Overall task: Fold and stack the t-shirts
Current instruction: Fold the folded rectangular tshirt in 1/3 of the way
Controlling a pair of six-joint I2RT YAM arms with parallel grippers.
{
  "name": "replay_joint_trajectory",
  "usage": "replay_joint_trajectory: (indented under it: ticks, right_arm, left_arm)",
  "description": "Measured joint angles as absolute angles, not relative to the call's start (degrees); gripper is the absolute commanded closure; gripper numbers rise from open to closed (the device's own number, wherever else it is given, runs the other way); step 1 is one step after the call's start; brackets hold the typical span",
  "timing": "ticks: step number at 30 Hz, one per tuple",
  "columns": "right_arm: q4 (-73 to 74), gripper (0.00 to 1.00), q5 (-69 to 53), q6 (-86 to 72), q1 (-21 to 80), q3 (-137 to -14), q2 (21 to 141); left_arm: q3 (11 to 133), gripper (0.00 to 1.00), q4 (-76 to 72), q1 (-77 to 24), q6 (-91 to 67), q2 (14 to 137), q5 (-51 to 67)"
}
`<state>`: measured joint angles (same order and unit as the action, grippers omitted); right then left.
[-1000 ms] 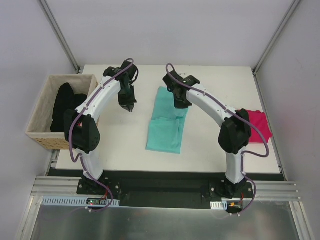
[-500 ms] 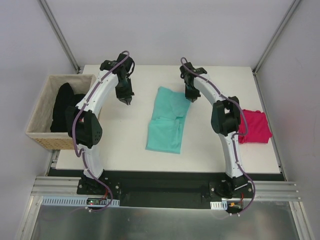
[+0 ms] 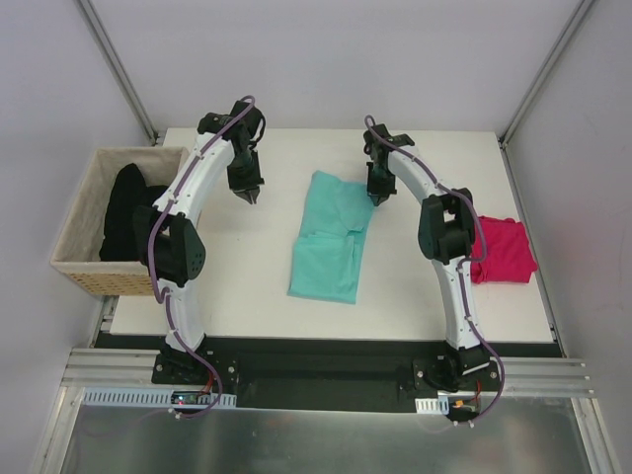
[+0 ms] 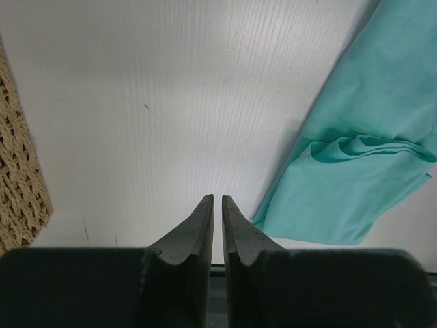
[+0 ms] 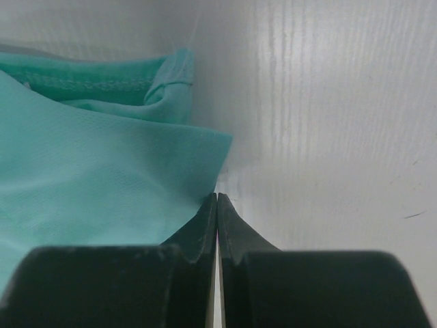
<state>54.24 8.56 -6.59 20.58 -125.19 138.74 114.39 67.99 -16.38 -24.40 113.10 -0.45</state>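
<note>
Top view, table taken as the clock face, 12 at the far edge.

- Teal t-shirt (image 3: pixel 331 237): about the centre, lying flat in a long narrow strip that runs from 12 toward 6. Side panels appear folded in, with a bunched ridge across its middle. Short-way fold not yet made.
- Pink t-shirt (image 3: pixel 504 250): at the 3–4 o'clock edge of the table (image 3: pixel 237 286), in a compact packet, well apart from the teal one. Judged already folded; its left side sits behind the right arm, so neatness is uncertain.
- Wicker basket (image 3: pixel 84 272): off the table at 9 o'clock, with dark cloth (image 3: pixel 128 207) inside.

End effectors
- Left gripper (image 3: pixel 246 195): over bare table at 10 o'clock of the teal shirt, apart from it. Jaws narrow, only a thin slit between them, nothing held.
- Right gripper (image 3: pixel 376 197): at the shirt's 1 o'clock corner. The wrist view shows the jaws pressed together, tips just beside the cloth edge and not gripping it.

Progress (judgement): roughly halfway. One shirt folded; teal one partly folded. Left to do: fold teal end-to-end, then stack the two. Neither gripper is on cloth
</note>
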Motion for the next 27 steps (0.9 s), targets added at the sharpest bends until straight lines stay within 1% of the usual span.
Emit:
replay_joint_trajectory:
  ticks: [22, 24, 25, 27]
  right_arm:
    - [49.04, 0.98, -6.07, -5.43, 20.95, -126.63, 141.49]
    - [48.47, 0.93, -7.79, -4.99, 21.17, -127.07, 141.86]
    - [48.21, 0.84, -8.36, -4.84, 21.32, -127.28, 141.99]
    - [47.9, 0.74, -8.58, -4.56, 21.67, -127.39, 142.1]
  left_arm:
    - [114.72, 0.91, 69.08, -14.83, -23.31, 113.36, -0.45]
    - [114.72, 0.91, 69.21, -14.48, -23.14, 113.36, -0.45]
    - [114.72, 0.91, 69.3, -14.33, -23.09, 113.36, -0.45]
    - [114.72, 0.91, 69.38, -14.13, -22.94, 113.36, -0.45]
